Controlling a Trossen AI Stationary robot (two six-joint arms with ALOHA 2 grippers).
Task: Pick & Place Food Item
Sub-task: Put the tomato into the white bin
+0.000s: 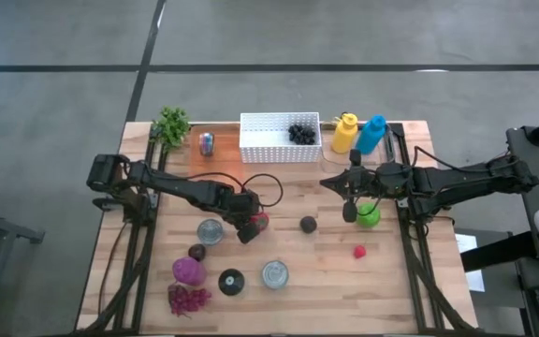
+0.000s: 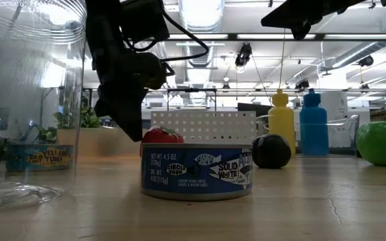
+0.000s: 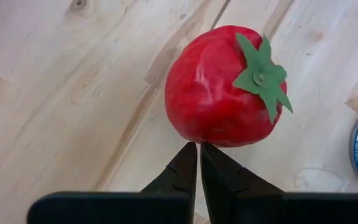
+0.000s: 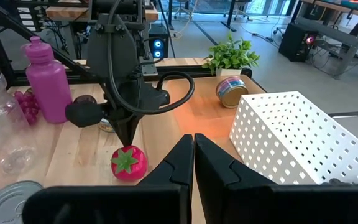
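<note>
Tomato (image 3: 222, 87), red with a green paper stem, lies on the wooden table (image 1: 326, 271) near its middle. Left gripper (image 3: 198, 149) hangs just over it with its fingers (image 3: 182, 168) pressed together and empty, tips just beside the fruit. Right gripper (image 4: 193, 146), fingers also closed on nothing, hovers near the green apple (image 1: 370, 215). White basket (image 1: 269, 140) stands at the table's far edge.

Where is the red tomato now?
In the high view the red tomato lies near the table's middle, right beside the shut left gripper, with a tin can further left.
</note>
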